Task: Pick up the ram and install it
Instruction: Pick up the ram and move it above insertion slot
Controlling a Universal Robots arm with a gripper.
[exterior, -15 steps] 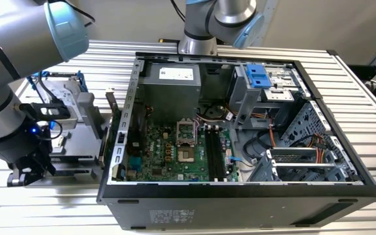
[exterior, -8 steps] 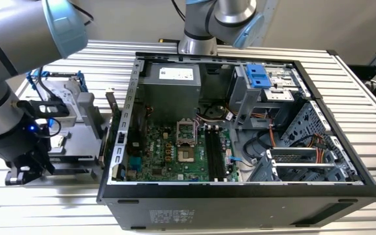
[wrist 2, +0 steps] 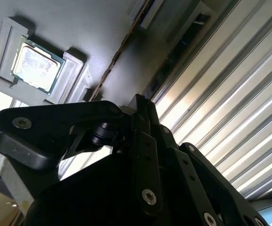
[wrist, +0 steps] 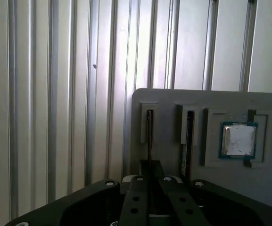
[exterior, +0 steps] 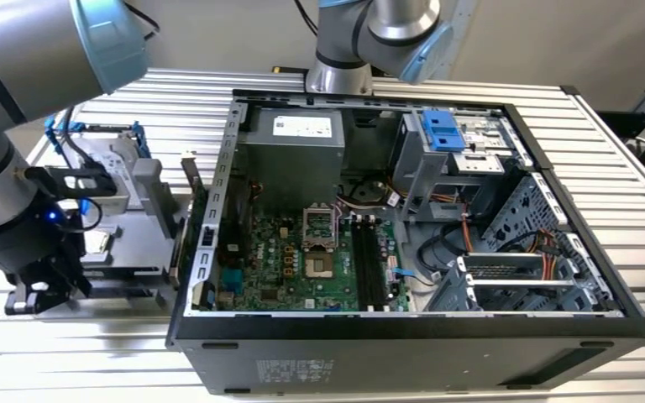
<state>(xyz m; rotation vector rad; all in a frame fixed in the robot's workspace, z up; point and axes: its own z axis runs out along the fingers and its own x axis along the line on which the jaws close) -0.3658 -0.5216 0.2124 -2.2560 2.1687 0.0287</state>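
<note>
- The thin, flat, dark ram stick stands on edge in a slot of the grey holder tray, at the exterior view's left, beside the open black computer case.
- The black gripper is clamped on its edge.
- A second stick and a square silver processor chip sit alongside.

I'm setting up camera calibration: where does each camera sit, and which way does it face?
Exterior view: off the arm, raised, looking down into the open computer case on the slatted table; the arm shows at the exterior view's left.
First wrist view: on the wrist, looking past the gripper at the grey parts tray; gripper links show.
Second wrist view: on the wrist, looking along the gripper's linkage at the tray.
Both wrist views share the processor chip and table.
</note>
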